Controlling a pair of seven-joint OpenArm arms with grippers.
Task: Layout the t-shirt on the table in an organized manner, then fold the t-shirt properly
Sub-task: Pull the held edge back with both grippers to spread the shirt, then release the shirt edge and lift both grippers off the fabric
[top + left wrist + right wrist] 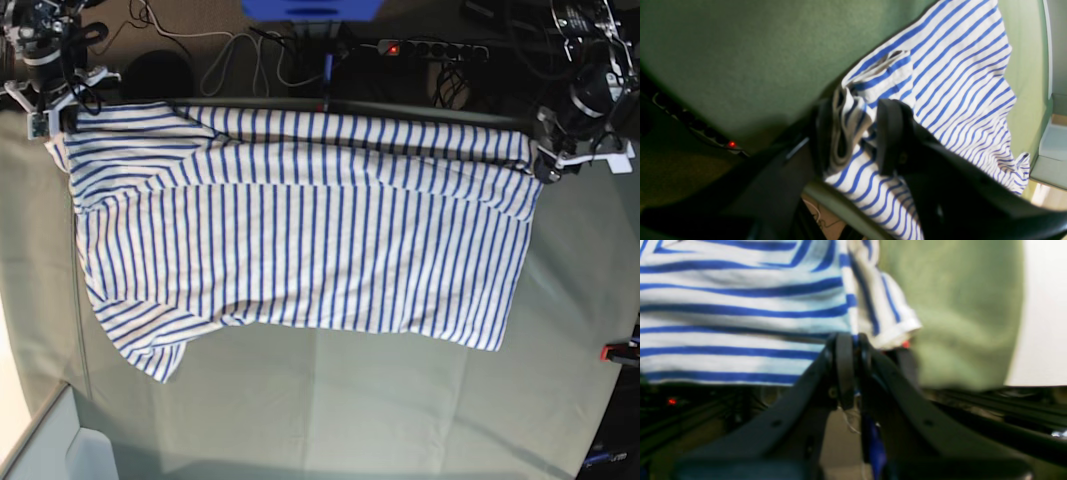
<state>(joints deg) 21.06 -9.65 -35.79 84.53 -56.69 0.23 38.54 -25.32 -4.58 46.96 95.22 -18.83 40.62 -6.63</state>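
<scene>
The white t-shirt [300, 240] with blue stripes lies spread on the green table [350, 400], stretched along the far edge between both grippers. My right gripper [55, 115] is at the far left corner, shut on the shirt's edge near a sleeve; in the right wrist view the gripper [853, 353] pinches the fabric [740, 306] over the table edge [957, 323]. My left gripper [545, 165] is at the far right, part open around a bunched edge; in the left wrist view the gripper [855, 133] has the shirt [957, 66] between its fingers.
A power strip [430, 48] with a red light and cables lie behind the far table edge; it also shows in the left wrist view [731, 144]. A red clamp [620, 352] sits at the right edge. Bare green cloth lies in front of the shirt.
</scene>
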